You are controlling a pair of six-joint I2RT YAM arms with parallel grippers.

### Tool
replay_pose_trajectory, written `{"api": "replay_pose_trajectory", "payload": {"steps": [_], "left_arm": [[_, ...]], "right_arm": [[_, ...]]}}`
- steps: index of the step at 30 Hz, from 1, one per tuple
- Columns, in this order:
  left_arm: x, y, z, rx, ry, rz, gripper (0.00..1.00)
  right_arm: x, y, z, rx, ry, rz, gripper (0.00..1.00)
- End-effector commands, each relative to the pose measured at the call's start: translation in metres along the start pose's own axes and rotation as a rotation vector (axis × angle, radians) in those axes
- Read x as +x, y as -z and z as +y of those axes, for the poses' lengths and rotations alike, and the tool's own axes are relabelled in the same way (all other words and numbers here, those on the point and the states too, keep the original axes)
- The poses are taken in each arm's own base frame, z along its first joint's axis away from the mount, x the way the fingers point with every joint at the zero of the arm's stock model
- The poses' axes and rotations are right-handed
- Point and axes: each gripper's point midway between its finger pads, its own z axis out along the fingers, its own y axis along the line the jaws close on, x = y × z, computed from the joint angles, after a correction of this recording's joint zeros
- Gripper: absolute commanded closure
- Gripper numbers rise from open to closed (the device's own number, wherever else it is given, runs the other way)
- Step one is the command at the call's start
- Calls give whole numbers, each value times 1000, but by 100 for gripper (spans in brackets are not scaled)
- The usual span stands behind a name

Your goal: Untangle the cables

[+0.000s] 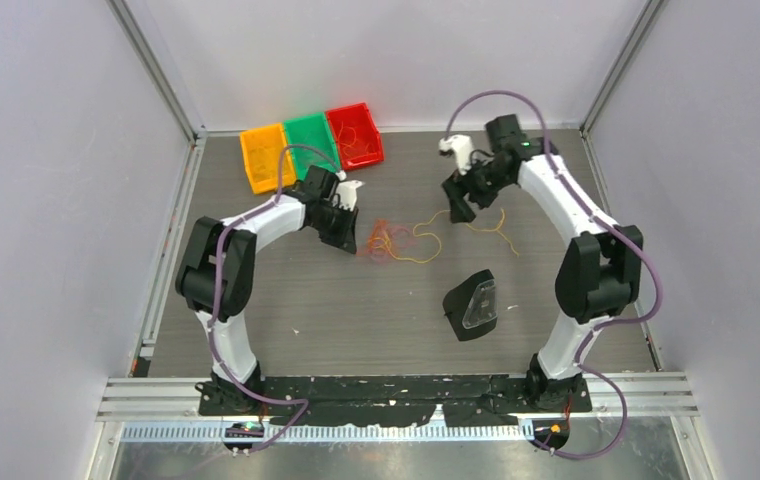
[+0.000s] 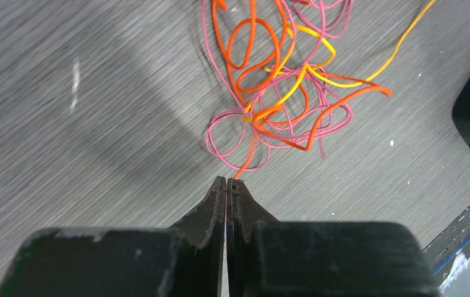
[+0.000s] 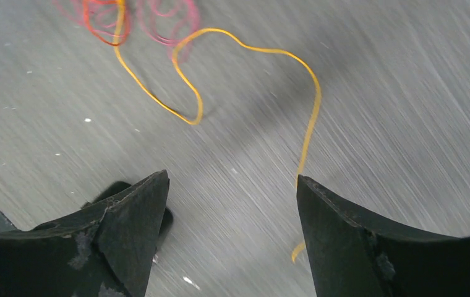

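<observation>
Low at the cables [image 2: 258, 116], left hand [image 2: 227, 180] pinches one.

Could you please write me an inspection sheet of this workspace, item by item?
Surface: grey table, streaked finish.
Job's things: wire bunch, tangled at the centre; one yellow strand trailing toward the right arm.
Clutter: black device near the right arm; three bins at the far edge.
Grippers: left gripper shut, seemingly pinching an orange end of the bunch; right gripper open, yellow strand running by one finger.
Cables: purple arm cables loop above the arms, apart from the wires.
Surroundings: white walls, metal frame.
</observation>
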Motion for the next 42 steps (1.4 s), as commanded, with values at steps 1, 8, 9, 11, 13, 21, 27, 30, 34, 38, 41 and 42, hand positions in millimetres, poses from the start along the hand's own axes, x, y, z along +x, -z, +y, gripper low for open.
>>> {"api": "replay_pose_trajectory", "payload": {"steps": [1, 8, 9, 11, 13, 21, 27, 30, 34, 38, 41, 42], "left_arm": [[-13, 19, -6, 35, -4, -71, 95], [-18, 29, -9, 65, 54, -92, 86], [-21, 32, -13, 92, 56, -111, 77], [-33, 44, -20, 139, 55, -199, 59], [-44, 54, -26, 145, 29, -289, 48], [-74, 24, -47, 100, -16, -325, 30], [-84, -17, -30, 13, 95, -264, 28], [-76, -27, -14, -74, 131, -203, 38], [-53, -21, 14, -196, 157, -135, 62], [-27, 5, 44, -271, 237, -126, 75], [-4, 25, 66, -317, 291, -107, 78], [4, 31, 73, -326, 314, -102, 79]], "right_arm": [[-15, -44, 35, -123, 110, 8, 17], [-15, -101, 70, -268, 194, 110, 14], [-10, -108, 70, -272, 200, 138, 16], [-2, -119, 67, -258, 208, 173, 21], [4, -129, 61, -231, 203, 195, 33], [3, -129, 59, -205, 189, 180, 91], [-8, -112, 66, -205, 172, 135, 95], [-15, -101, 66, -186, 173, 116, 95], [-35, -65, 58, -137, 167, 42, 94], [-44, -26, 38, -79, 123, -11, 95], [-43, 6, 9, 8, 75, -51, 95], [-44, 21, -2, 48, 53, -75, 95]]}}
